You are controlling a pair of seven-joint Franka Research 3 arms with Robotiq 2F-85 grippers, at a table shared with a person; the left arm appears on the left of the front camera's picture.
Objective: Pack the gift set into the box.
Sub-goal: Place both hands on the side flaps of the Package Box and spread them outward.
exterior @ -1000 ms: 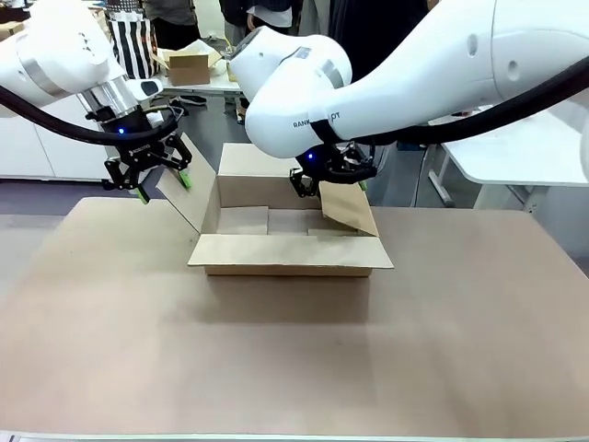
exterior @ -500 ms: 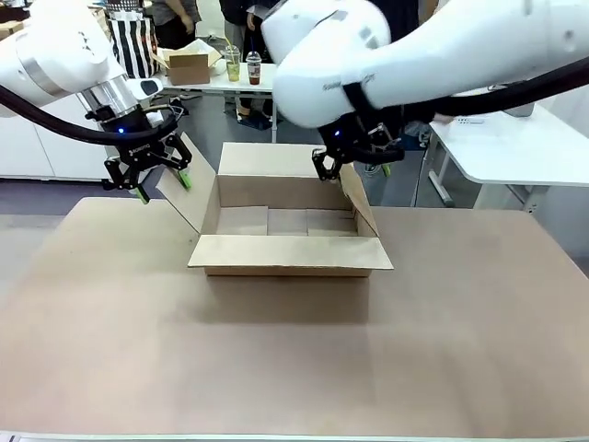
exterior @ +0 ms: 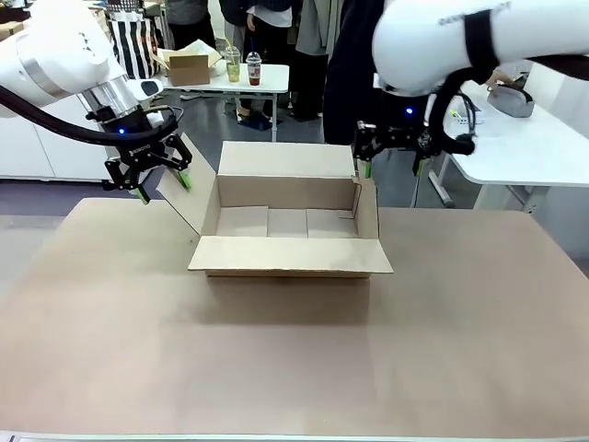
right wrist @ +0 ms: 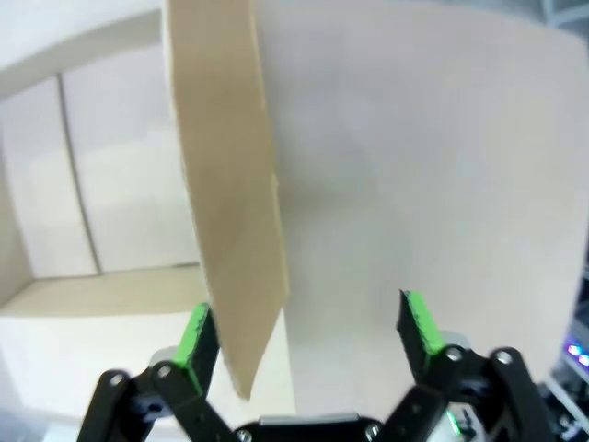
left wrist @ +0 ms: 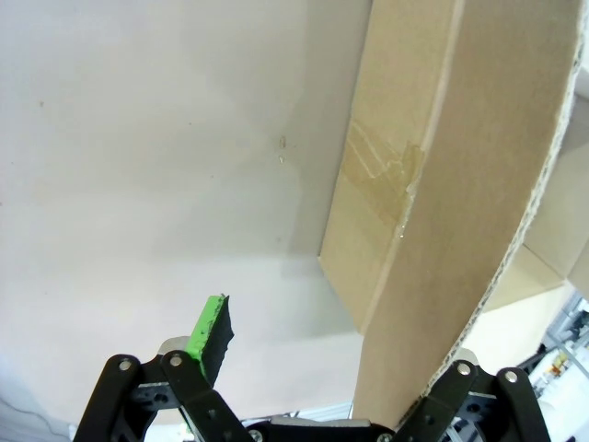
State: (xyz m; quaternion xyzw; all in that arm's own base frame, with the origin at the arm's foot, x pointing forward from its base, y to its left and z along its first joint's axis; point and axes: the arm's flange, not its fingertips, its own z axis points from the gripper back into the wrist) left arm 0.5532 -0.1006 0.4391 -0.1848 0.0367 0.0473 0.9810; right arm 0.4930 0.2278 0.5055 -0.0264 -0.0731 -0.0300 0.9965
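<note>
- The large brown corrugated cardboard carton (exterior: 290, 255) is sitting open on the tan desk (exterior: 294, 368), midway along its width and nearer the far edge.
- Its left flap (exterior: 189, 204) is leaning outward, and its right flap (exterior: 367, 208) is standing almost upright.
- The left gripper (exterior: 164, 189) is straddling the left flap's top edge with its fingers spread apart. In the left wrist view one green pad (left wrist: 210, 333) is hanging clear of the cardboard.
- The right gripper (exterior: 390, 169) is hovering just above the right flap, fingers spread wide and holding nothing. In the right wrist view the flap's corner is sitting just beside one pad (right wrist: 196, 336).
- A grey pouch (exterior: 512, 99) is lying on a white side table (exterior: 543, 147) beyond the desk's far right corner.
</note>
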